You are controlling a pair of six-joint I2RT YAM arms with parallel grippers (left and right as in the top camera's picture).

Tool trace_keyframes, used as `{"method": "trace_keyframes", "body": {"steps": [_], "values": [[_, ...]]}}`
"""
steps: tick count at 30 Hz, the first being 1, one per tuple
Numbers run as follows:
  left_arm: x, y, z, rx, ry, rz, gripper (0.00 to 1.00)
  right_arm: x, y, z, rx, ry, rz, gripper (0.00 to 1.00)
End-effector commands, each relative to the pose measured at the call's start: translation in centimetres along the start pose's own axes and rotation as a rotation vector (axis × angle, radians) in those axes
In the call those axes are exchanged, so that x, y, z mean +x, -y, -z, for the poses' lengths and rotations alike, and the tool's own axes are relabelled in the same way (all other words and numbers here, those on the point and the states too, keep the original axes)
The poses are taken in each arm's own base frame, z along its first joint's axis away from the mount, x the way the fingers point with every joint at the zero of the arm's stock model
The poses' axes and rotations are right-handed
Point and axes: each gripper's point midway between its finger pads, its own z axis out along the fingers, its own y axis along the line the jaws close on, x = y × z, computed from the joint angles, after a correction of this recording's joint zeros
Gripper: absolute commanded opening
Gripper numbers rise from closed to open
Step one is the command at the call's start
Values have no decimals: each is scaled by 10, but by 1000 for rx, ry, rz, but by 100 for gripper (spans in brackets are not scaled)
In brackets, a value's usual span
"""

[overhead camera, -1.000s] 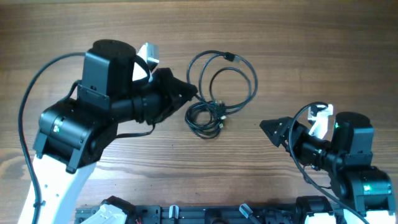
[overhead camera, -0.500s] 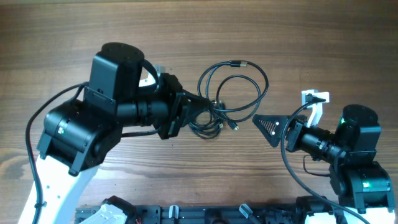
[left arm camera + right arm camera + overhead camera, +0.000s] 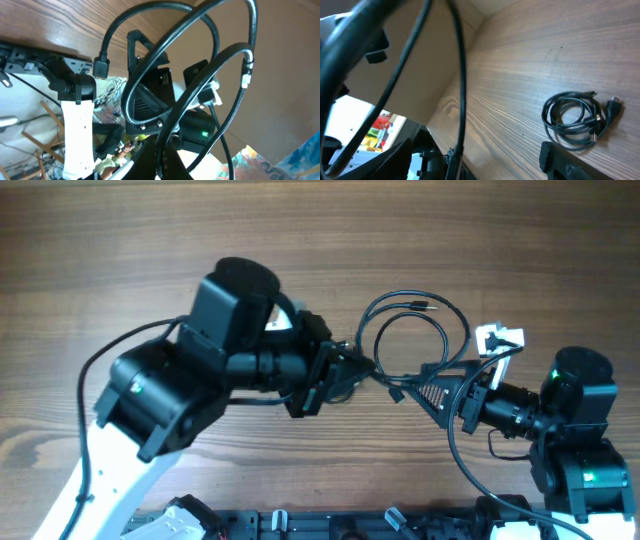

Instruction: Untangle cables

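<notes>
L gripper (image 3: 345,372) pinches one cable (image 3: 467,338), loop raised. R gripper (image 3: 412,390) wide open, a strand betw. its jaws; 2nd cable (image 3: 590,122) coiled on table (image 3: 150,240).

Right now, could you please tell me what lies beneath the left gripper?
Overhead, the left gripper hides most of that spot. The right wrist view shows a coiled cable lying flat on the table, apart from the raised cable it holds.
</notes>
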Motion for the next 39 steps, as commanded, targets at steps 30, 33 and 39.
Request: {"method": "trace_keyframes", "body": {"steps": [30,33,39], "values": [[-118,-33,43,-93,506,216,4,10,126,8,589,33,-395,4],[-145,-52,65,-153,696,247,4,17,146,24,730,52,-430,4],[-178,-87,123,-313,1080,249,4,26,167,27,822,14,-463,4]]}}
